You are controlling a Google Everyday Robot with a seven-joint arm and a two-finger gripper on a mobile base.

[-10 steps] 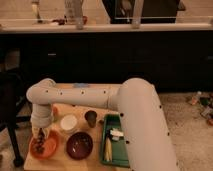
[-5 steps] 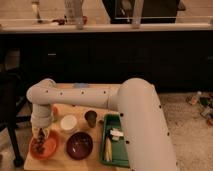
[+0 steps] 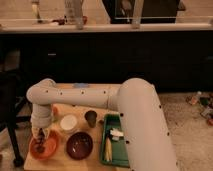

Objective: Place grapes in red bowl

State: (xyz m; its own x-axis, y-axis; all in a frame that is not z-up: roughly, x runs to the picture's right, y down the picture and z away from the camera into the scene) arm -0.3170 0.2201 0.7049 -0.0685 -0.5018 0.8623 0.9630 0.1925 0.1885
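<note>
The red bowl (image 3: pixel 50 150) stands at the front left corner of the wooden table. My gripper (image 3: pixel 39 135) points down at a slant over the bowl's left half, with its tip inside the rim. A dark knobbly lump, the grapes (image 3: pixel 40 145), shows right under the gripper, low inside the bowl. I cannot tell whether the gripper still holds them. My thick white arm (image 3: pixel 100 97) stretches across the table from the right and hides part of its back.
A dark maroon bowl (image 3: pixel 80 145) sits just right of the red bowl. Behind them stand a small white bowl (image 3: pixel 68 122) and a metal cup (image 3: pixel 91 118). A green tray (image 3: pixel 114 145) holding a white item and a yellow item lies on the right. A dark counter runs behind the table.
</note>
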